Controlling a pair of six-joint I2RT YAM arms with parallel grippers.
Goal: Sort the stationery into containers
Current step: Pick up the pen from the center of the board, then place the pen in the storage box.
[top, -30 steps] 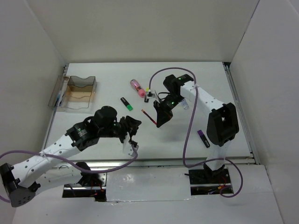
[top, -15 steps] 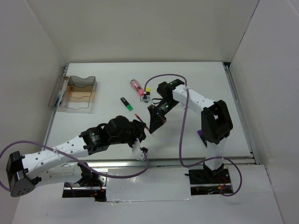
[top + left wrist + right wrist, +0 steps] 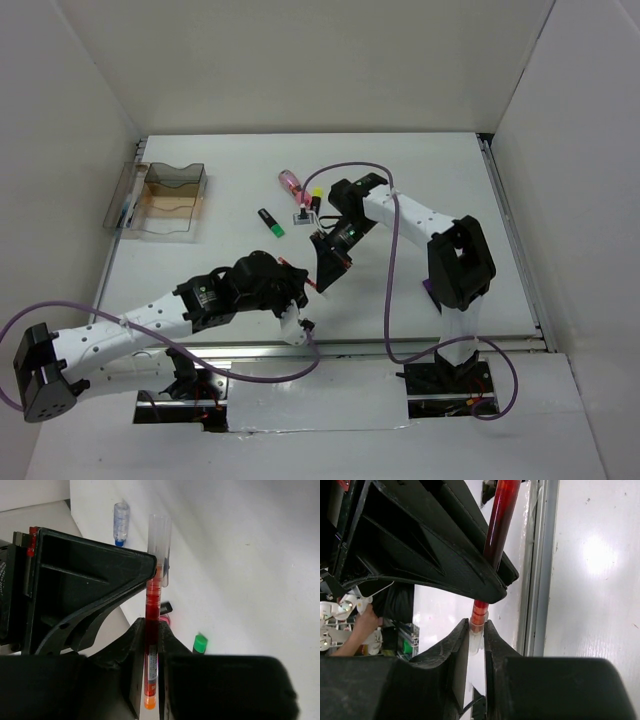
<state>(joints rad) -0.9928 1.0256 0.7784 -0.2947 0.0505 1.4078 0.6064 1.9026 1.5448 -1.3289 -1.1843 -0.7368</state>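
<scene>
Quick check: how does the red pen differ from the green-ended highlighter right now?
The red pen is clamped by both the left tool and the right tool. The green-ended highlighter lies free on the table, touched by neither. The red pen is long, thin and see-through red with a clear cap, while the green-ended highlighter is short, stubby and black. Shared: both are outside the clear container.

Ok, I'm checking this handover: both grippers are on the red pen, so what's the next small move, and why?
Probably open the right gripper. Both it and the left gripper pinch the red pen, and the clear box sits on the left arm's side.
</scene>
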